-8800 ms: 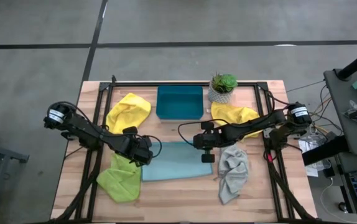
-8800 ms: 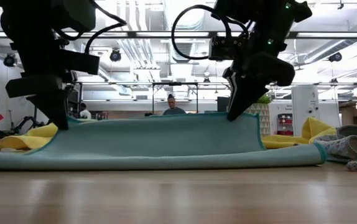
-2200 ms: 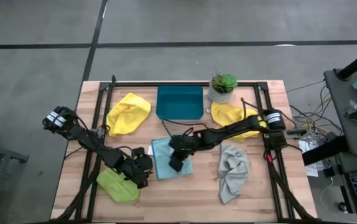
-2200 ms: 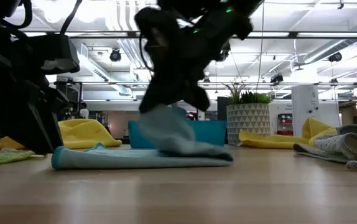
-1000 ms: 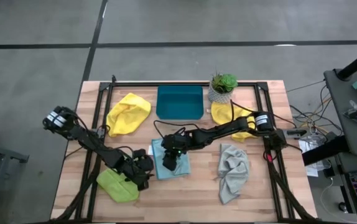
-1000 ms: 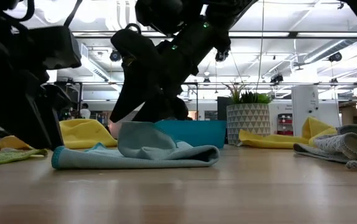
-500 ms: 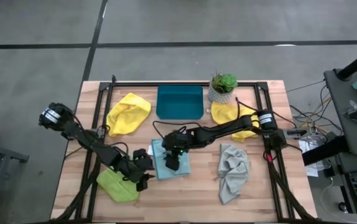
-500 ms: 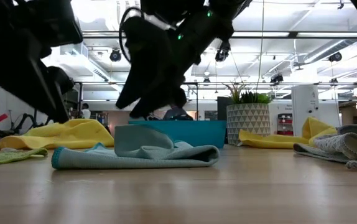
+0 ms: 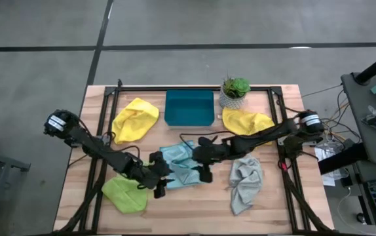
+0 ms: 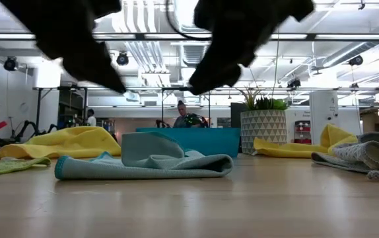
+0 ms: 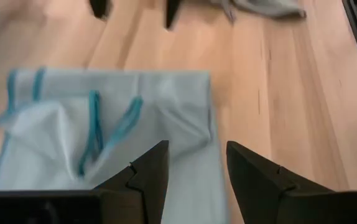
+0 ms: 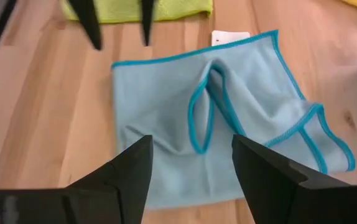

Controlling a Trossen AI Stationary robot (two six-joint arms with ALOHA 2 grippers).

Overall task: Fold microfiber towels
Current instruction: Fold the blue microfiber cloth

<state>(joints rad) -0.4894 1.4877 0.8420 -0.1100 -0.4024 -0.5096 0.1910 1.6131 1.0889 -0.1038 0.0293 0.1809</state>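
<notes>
The light blue microfiber towel [image 9: 179, 168] lies folded on the table, a loose ridge [image 10: 151, 147] standing up along its top. My left gripper [image 9: 162, 178] hangs open above its left edge, and my right gripper [image 9: 200, 171] hangs open above its right edge. Both are clear of the towel in the low view. The left wrist view shows open fingers [image 11: 142, 180] over the towel [image 11: 110, 124]. The right wrist view shows open fingers [image 12: 124, 177] before the towel [image 12: 211, 118]. A lime green towel [image 9: 124, 195], two yellow towels [image 9: 135, 118] [image 9: 247, 121] and a grey towel [image 9: 245, 185] lie around it.
A teal tray [image 9: 189, 108] stands at the far middle, with a potted plant [image 9: 234, 92] to its right. The black frame rails [image 9: 99, 164] run along both sides of the table. Bare wood [image 9: 188, 210] lies along the near edge.
My right gripper has risen off the blue towel's ridge and drawn back toward the table's right edge. My left gripper has risen and shifted a little toward the towel. The towel has stayed flat on the table with its ridge standing.
</notes>
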